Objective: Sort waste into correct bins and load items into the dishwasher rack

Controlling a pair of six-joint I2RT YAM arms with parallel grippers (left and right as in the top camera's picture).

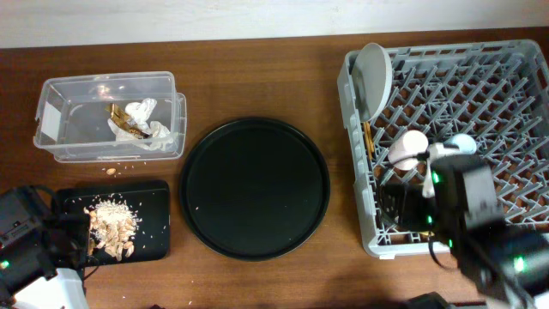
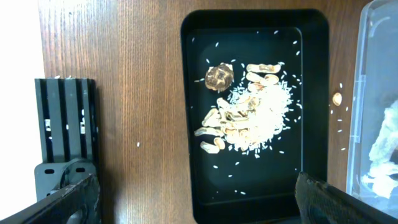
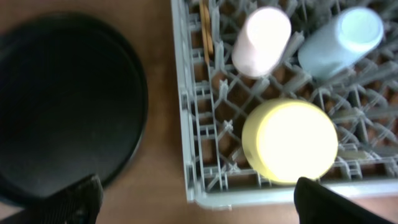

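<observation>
The grey dishwasher rack (image 1: 515, 77) stands at the right. In it are an upright pale-grey plate (image 1: 373, 75), chopsticks (image 3: 205, 31), a pink cup (image 3: 262, 40), a light-blue cup (image 3: 342, 38) and an upturned yellow bowl (image 3: 289, 142). My right gripper (image 3: 199, 200) hangs open and empty over the rack's near left corner. The clear tub (image 1: 60, 129) at the far left holds white tissue (image 1: 141, 112) and a gold-brown wrapper (image 1: 124, 126). Beige food scraps (image 2: 249, 121) lie in the small black tray (image 2: 314, 93). My left gripper (image 2: 199, 200) is open and empty above that tray's near end.
A large round black tray (image 1: 255, 187) lies between the bins and the rack. One crumb (image 2: 337, 98) and a few rice grains lie on the wood between the black tray and the tub. A black ribbed stand (image 2: 65, 124) sits in front of the small tray.
</observation>
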